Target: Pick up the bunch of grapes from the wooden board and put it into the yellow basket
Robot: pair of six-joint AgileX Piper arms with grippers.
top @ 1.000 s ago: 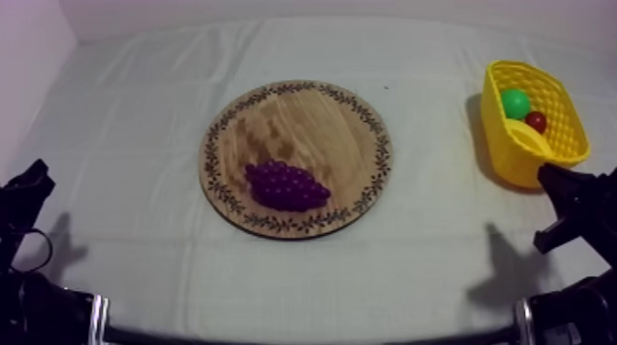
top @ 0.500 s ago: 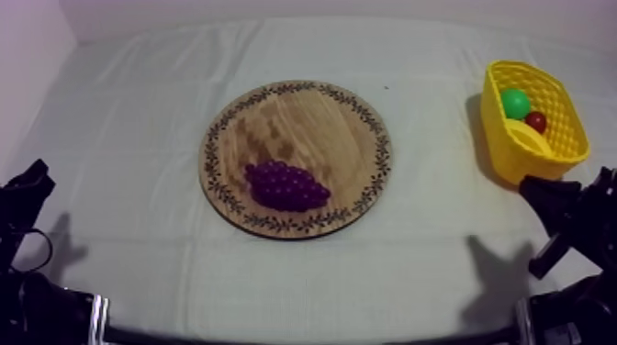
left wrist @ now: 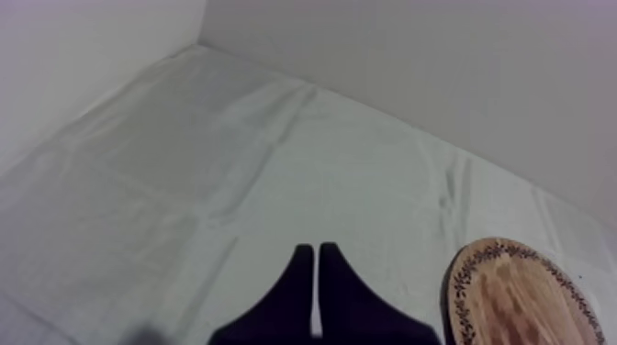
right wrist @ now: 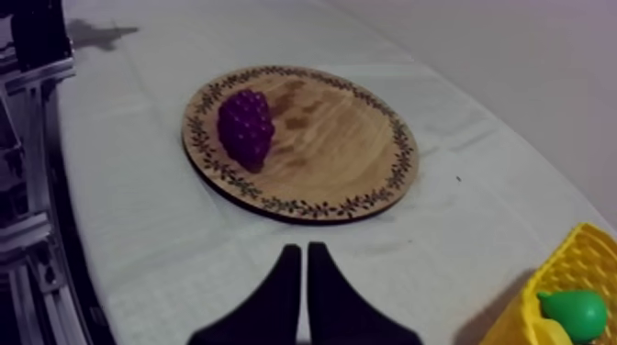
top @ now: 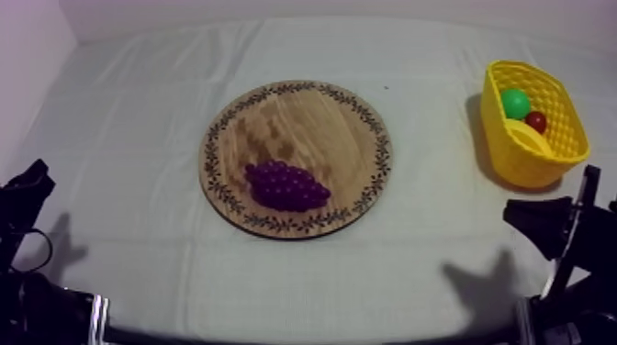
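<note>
We see the bunch of grapes [top: 286, 185] lying on the wooden board [top: 303, 119], well apart from our right end effector [right wrist: 304, 248], which hangs by the yellow basket [top: 514, 158], pressed together on nothing. Our left end effector [left wrist: 316, 248] is likewise pressed together, empty.

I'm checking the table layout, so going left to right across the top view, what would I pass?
left gripper → wooden board, with the bunch of grapes lying on it → yellow basket
</note>
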